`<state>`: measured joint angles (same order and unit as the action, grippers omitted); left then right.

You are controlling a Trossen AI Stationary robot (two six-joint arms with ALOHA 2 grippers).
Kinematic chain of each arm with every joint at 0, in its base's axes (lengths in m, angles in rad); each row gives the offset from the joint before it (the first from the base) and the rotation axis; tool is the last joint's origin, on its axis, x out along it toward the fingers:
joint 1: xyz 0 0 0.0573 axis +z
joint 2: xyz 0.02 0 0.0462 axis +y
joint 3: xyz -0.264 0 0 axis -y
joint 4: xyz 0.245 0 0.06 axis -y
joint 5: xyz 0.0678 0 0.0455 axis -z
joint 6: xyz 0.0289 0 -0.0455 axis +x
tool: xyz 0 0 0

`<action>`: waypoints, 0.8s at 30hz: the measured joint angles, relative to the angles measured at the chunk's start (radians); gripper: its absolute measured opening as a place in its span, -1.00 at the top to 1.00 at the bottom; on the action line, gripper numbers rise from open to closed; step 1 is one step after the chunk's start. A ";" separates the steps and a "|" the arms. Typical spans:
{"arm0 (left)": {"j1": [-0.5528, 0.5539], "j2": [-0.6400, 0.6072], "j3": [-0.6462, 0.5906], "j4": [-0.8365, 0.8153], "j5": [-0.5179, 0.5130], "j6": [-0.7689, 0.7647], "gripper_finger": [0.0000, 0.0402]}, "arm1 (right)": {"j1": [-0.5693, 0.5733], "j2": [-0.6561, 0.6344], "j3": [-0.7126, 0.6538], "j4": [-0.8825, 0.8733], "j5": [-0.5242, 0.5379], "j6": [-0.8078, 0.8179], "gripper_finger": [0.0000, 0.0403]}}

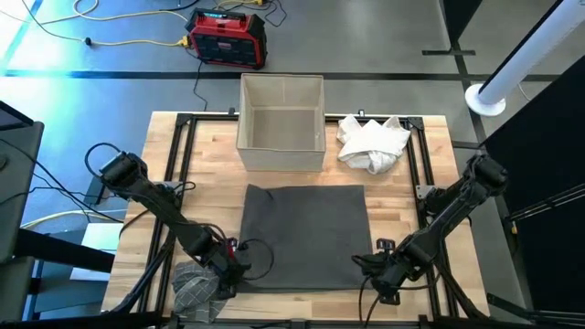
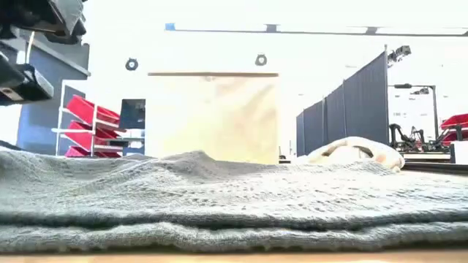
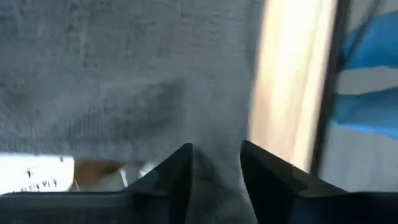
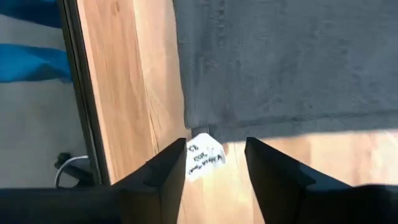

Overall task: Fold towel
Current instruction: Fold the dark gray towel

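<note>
A dark grey towel [image 1: 306, 236] lies spread flat on the middle of the table; in the low view its near edge [image 2: 234, 219] shows as stacked layers. My left gripper [image 1: 233, 256] is open at the towel's near left corner, with grey cloth [image 3: 214, 174] showing between its fingers. My right gripper [image 1: 382, 267] is open just off the near right corner [image 4: 193, 121]. A white label [image 4: 204, 155] lies on the wood between its fingers. My left gripper comes at the towel's near left corner slanting down, and a ridge of grey cloth [image 3: 217, 186] runs between its open fingers. Whether the fingers touch the cloth I cannot tell.
An open beige box [image 1: 281, 123] stands at the far edge behind the towel. A crumpled white cloth [image 1: 373, 142] lies to its right. A grey checked cloth [image 1: 196, 288] sits at the near left corner under the left arm. Black frame rails [image 1: 430, 164] run along the table's sides.
</note>
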<state>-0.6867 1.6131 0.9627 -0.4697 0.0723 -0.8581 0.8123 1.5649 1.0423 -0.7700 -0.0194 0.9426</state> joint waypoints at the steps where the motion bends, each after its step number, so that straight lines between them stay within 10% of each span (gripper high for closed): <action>1: 0.003 -0.017 0.017 -0.021 0.006 0.003 0.29 | 0.000 -0.009 0.018 -0.026 0.018 0.007 0.20; 12: 0.110 -0.222 0.114 -0.272 -0.314 0.229 0.45 | -0.105 -0.177 0.094 -0.178 0.508 0.092 0.56; 18: 0.262 -0.228 -0.023 -0.208 -0.455 0.268 0.93 | -0.205 -0.215 -0.080 -0.080 0.619 0.127 0.96; 24: 0.395 -0.225 -0.196 0.018 -0.515 0.286 0.95 | -0.291 -0.218 -0.357 0.328 0.651 0.135 0.99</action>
<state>-0.2916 1.3877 0.7664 -0.4513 -0.4431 -0.5723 0.5213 1.3464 0.6850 -0.4424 0.6311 1.0775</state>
